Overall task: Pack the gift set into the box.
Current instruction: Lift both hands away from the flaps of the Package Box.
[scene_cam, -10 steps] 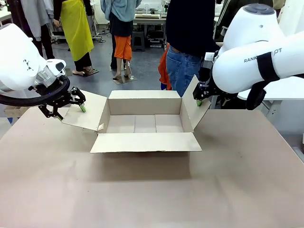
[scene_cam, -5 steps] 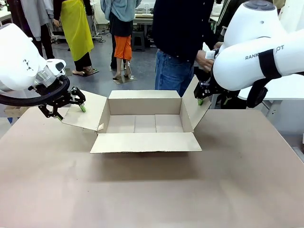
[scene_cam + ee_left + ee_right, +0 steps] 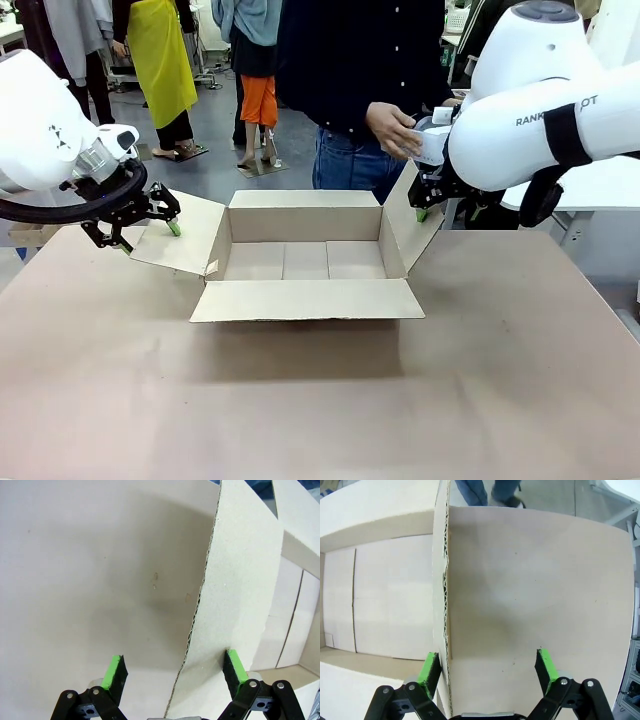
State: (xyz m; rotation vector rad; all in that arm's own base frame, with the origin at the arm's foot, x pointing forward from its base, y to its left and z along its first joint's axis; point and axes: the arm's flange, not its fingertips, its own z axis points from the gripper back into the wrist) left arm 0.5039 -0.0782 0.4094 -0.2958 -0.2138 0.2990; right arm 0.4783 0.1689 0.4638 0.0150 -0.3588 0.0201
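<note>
I count one box [image 3: 305, 260] on one desk [image 3: 300, 400], with four flaps [image 3: 305, 299]. Two tools on my side — one left tool [image 3: 174, 670], one right tool [image 3: 487, 669]. Across the desk I see one person [image 3: 350, 60] close by, with one hand [image 3: 392, 128] in sight.

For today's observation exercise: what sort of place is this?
Likely a robotics lab or workshop: two white robot arms flank a large brown cardboard carton on a brown table, bare grey floor behind.

Tan surface [image 3: 300, 400] carrying one open box [image 3: 305, 299]
The brown corrugated cardboard box sits in the frame's upper middle, four flaps spread, its shadow falling toward the bottom edge.
</note>
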